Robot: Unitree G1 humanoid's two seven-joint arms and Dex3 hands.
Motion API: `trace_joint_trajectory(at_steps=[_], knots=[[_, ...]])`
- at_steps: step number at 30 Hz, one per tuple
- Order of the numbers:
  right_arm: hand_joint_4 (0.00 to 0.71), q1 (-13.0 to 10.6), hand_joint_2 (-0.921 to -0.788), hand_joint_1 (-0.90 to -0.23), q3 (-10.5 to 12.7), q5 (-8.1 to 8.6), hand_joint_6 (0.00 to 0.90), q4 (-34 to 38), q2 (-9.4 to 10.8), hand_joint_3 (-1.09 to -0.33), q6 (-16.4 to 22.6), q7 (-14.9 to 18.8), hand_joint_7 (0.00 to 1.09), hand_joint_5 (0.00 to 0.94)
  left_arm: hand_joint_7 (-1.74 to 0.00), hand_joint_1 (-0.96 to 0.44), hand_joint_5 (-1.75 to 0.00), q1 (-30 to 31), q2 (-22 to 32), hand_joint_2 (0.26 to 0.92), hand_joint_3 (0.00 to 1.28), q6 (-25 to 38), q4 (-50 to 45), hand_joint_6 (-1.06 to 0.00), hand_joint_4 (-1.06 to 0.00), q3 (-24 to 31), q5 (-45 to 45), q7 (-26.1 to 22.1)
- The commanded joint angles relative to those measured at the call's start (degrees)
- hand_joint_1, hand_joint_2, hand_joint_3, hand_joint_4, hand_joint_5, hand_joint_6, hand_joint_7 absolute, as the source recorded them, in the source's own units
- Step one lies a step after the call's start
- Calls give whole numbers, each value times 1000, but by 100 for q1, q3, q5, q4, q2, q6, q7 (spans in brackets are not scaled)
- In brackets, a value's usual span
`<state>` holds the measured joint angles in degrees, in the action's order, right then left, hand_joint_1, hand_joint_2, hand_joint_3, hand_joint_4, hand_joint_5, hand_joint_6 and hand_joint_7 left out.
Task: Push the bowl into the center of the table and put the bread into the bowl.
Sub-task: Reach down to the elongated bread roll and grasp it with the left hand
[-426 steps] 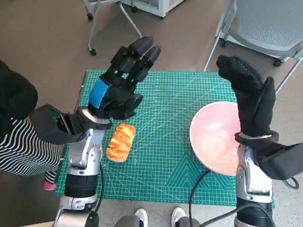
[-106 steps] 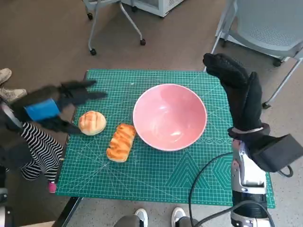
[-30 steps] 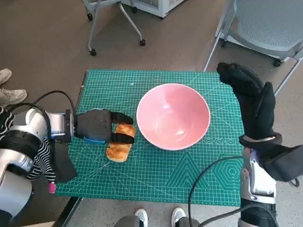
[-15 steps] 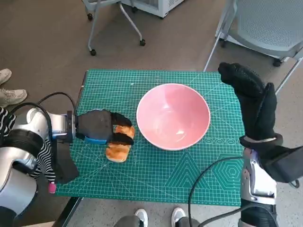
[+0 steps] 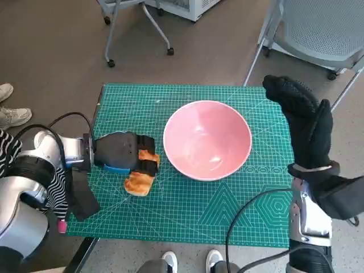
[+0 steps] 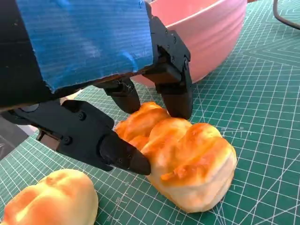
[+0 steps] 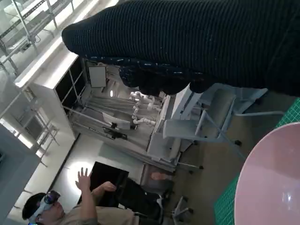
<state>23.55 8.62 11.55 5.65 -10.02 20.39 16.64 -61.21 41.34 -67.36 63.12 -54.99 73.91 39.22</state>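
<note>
The pink bowl (image 5: 207,139) stands near the middle of the green mat (image 5: 187,216); its side also shows in the left wrist view (image 6: 206,33). Just left of it lies a long golden bread loaf (image 5: 138,177), resting on the mat. My left hand (image 5: 122,151) lies over the loaf's far end. In the left wrist view its fingers (image 6: 176,93) press on the loaf (image 6: 187,159) from above and the thumb (image 6: 117,154) from the side. A round bun (image 6: 49,199) lies close beside it, hidden under the hand in the head view. My right hand (image 5: 304,122) is raised at the mat's right edge, fingers spread, holding nothing.
A grey mesh chair (image 5: 324,28) stands behind the table's right corner, and wheeled chair legs (image 5: 136,23) behind the left. A person's shoe (image 5: 8,116) and striped cloth (image 5: 54,196) are at the left. A person (image 7: 70,206) shows far off in the right wrist view.
My left hand has closed tighter over the loaf's far end, and the loaf has slid and turned a little towards me. The bowl and my right hand have stayed put.
</note>
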Motion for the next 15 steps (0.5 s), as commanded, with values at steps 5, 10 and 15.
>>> trace_joint_trajectory(at_steps=[5, 10, 15], knots=[[209, -122, -921, -732, -13, 12, 98, 109, 55, -720, -29, -55, 579, 2, -1223, -1, -1000, 234, 65, 920, 28, -47, 30, -653, -758, -55, -129, -315], [209, -151, -921, -730, -12, 16, 89, 111, 52, -722, -3, -41, 574, 2, -1223, -1, -1000, 296, 117, 920, 28, -105, -17, -662, -750, 13, -325, -465], [209, -144, -921, -725, -18, 4, 87, 127, 55, -729, 8, -48, 572, 1, -1221, -1, -986, 301, 159, 920, 22, -247, -9, -679, -748, 118, -552, -687]])
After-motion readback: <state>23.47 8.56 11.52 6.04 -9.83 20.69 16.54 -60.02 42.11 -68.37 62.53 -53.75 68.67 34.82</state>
